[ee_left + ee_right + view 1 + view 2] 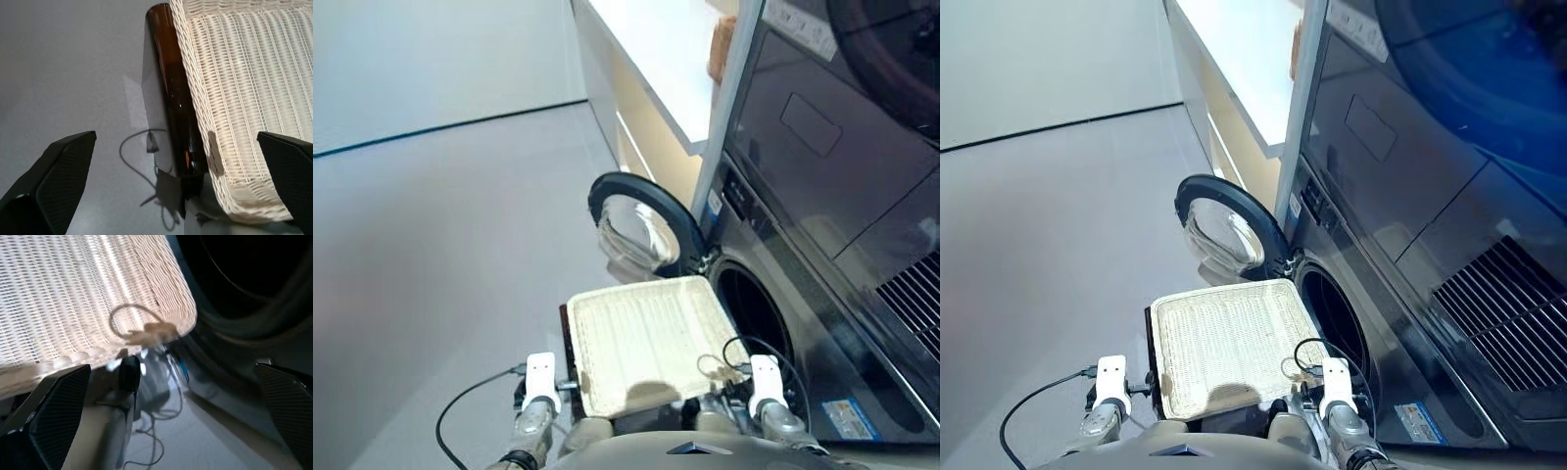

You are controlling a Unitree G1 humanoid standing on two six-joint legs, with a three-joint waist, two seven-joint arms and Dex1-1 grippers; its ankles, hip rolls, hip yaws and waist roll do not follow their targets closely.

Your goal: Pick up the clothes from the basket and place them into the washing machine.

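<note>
Wicker basket (646,338) w/ no clothes inside; washing machine (773,323) door ajar; both jaws released, nothing held

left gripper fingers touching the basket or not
Apart. The left wrist view shows both fingers spread wide, with the basket rim lying between and beyond them, floor showing around the near finger.

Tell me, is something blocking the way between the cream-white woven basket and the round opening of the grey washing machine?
Nothing visible does. The cream-white wicker basket sits right beside the dark drum opening, and the black-rimmed glass door is swung open, away from it.
</note>
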